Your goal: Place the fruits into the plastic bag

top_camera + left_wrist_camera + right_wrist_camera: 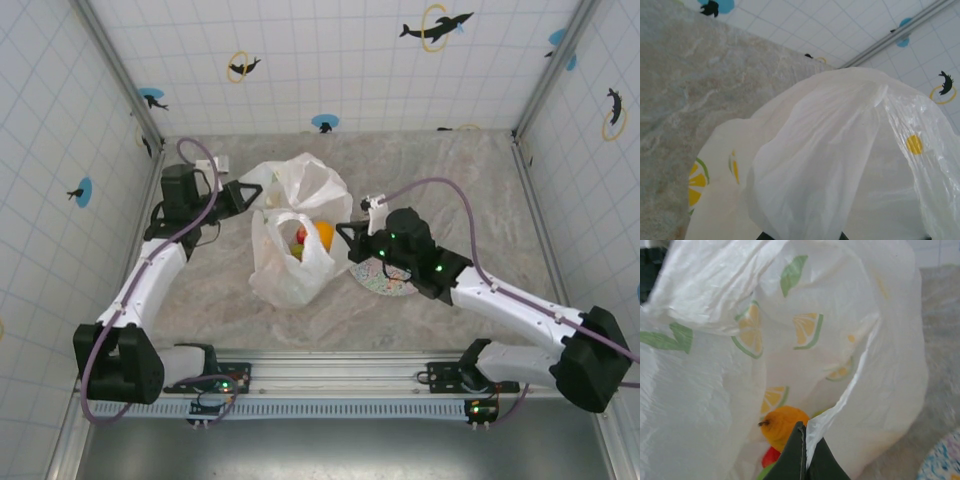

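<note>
The plastic bag (290,270), white with lemon-slice prints, stands open in the middle of the table. Inside it lie fruits: an orange-yellow one (323,235) and a red one (300,236). My left gripper (252,193) is shut on the bag's upper left part; in the left wrist view the bag's film (840,150) rises out of the dark fingertips at the bottom edge. My right gripper (805,440) is shut on the bag's right rim. Just past it inside the bag (715,365) sit an orange-yellow fruit with a stem (782,425), a red fruit (771,456) and a bit of green (765,472).
A round speckled plate (385,280) lies on the table under my right arm, right of the bag, and its edge (940,460) appears at the right wrist view's lower right. Tiled walls enclose the marbled tabletop (450,180) on three sides.
</note>
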